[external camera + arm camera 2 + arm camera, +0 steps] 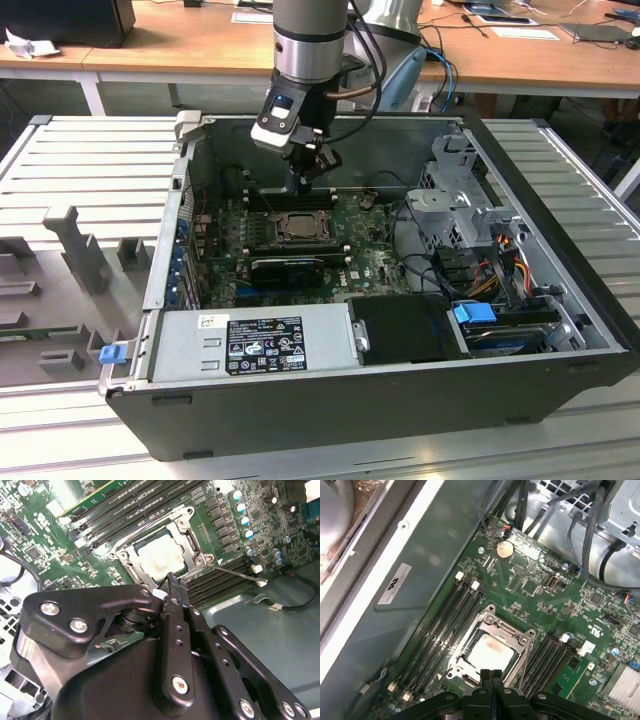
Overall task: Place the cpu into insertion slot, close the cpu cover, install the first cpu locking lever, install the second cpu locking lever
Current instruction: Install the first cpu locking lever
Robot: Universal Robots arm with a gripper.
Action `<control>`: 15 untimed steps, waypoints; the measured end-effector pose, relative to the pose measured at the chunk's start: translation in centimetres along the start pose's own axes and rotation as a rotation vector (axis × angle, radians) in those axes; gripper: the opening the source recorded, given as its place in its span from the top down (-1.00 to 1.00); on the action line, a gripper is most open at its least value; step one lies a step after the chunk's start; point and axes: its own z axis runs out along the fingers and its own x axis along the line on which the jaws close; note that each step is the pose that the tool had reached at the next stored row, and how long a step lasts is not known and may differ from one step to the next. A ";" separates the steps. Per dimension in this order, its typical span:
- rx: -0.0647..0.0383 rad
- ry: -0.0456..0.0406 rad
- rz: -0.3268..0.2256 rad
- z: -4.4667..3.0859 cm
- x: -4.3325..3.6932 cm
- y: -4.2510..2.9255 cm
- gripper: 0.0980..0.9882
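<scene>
Gripper (pixel 490 673), shut and empty, is being held over the cover's (pixel 509 630) edge. Cpu (pixel 489 652) is being framed by that cover inside the slot (pixel 461 656), lying just beyond the fingertips (pixel 485 676); one thin lever (pixel 235 573) is sticking out unlatched beside the slot.

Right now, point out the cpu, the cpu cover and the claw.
cpu (pixel 490 653): first wrist view, middle of its pale metal top.
cpu cover (pixel 506 628): first wrist view, one side bar of the frame.
claw (pixel 490 672): first wrist view, where its fingertips meet.
</scene>
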 end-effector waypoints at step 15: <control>0.003 0.0030 -0.182 0.00 0.00 0.00 0.98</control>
